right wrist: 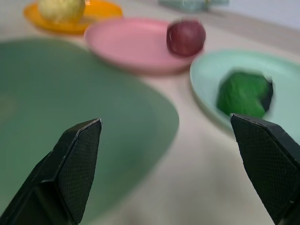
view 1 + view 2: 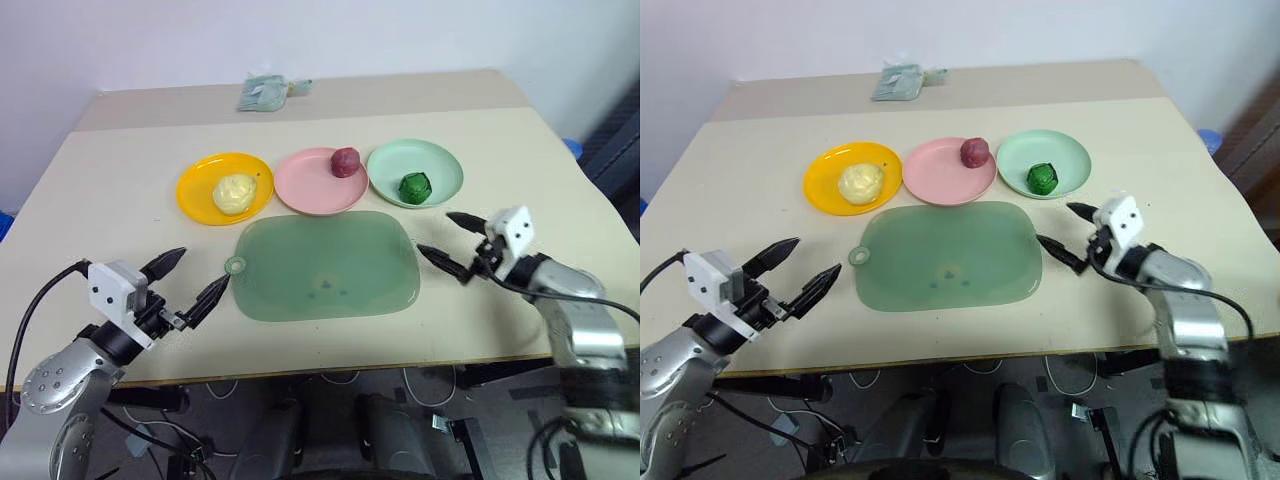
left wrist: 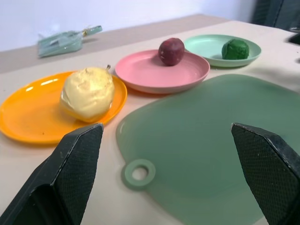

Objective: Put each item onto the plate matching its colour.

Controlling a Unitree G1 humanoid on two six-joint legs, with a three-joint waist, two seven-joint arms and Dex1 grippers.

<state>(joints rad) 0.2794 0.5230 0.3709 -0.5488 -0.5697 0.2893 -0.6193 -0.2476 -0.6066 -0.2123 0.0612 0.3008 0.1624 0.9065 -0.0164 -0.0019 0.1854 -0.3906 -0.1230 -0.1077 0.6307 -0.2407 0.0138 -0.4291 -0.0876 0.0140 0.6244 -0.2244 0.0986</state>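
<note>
Three plates stand in a row at mid-table. The pale yellow pear-like item (image 2: pixel 236 192) lies on the yellow-orange plate (image 2: pixel 196 181). On the pink plate (image 2: pixel 310 186) sits the dark red ball (image 2: pixel 345 161), at its far edge. The dark green crinkled ball (image 2: pixel 414 187) rests on the mint green plate (image 2: pixel 440 163). My left gripper (image 2: pixel 191 281) hovers open and empty at the near left, beside the mat's ring handle. My right gripper (image 2: pixel 449 240) is open and empty too, just off the mat's right edge and short of the green plate.
A large translucent green cutting mat (image 2: pixel 326 266) lies in front of the plates, its ring handle (image 2: pixel 235 266) at the left. A pale green wrapped packet (image 2: pixel 265 91) sits at the table's far edge. Bare tabletop stretches to both sides of the mat.
</note>
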